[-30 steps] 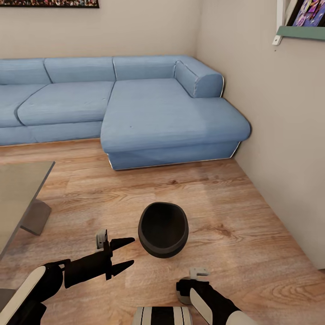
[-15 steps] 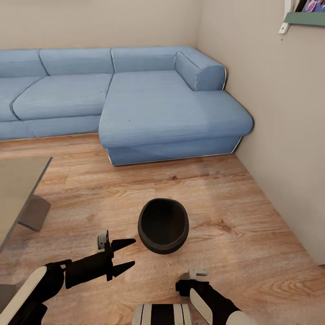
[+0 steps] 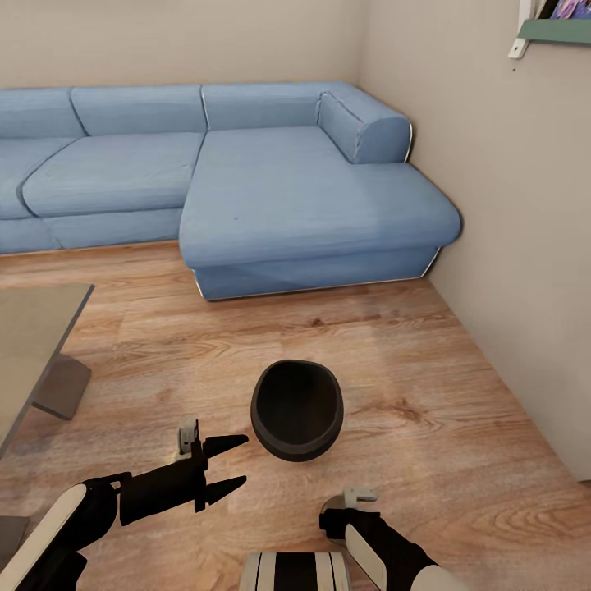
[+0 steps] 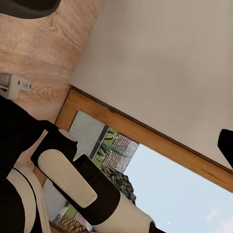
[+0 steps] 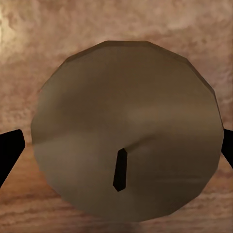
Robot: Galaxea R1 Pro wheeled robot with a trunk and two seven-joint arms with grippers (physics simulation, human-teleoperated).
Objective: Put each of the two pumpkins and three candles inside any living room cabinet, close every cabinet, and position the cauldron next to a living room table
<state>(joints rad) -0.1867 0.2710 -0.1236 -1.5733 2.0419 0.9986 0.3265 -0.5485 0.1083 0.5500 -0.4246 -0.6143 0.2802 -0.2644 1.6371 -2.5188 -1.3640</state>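
The cauldron (image 3: 296, 410) sat on the wood floor (image 3: 427, 361), mouth up, out in the open. The big blue sofa (image 3: 246, 189) was behind it, well apart. The glass desk (image 3: 33, 345) stood off to the left on a grey block leg (image 3: 61, 386), and the cauldron was not beside it; bare floor lay between them.

The left gripper (image 3: 231, 464) hung low just to the left of the cauldron, near it but not touching. Its two black fingers (image 3: 223, 444) were spread, with a clear gap between them, and nothing was in them. In the left wrist view a bit of the cauldron (image 4: 29, 6) showed at one corner above the floor (image 4: 43, 48), with a plain wall (image 4: 160, 73) and a wood-framed window (image 4: 160, 184) past it.

The right arm (image 3: 386, 550) was down near the floor in front of the robot, just this side of the cauldron. Its gripper pointed down there. In the right wrist view a candle (image 5: 127, 131) was seen from the top, a round pale disc with a small dark wick (image 5: 120, 170), standing on the floor (image 5: 29, 43). The dark fingertips (image 5: 9, 150) of the right gripper (image 5: 116, 153) showed at each side of the candle, wide apart. I could not tell if they touched it.
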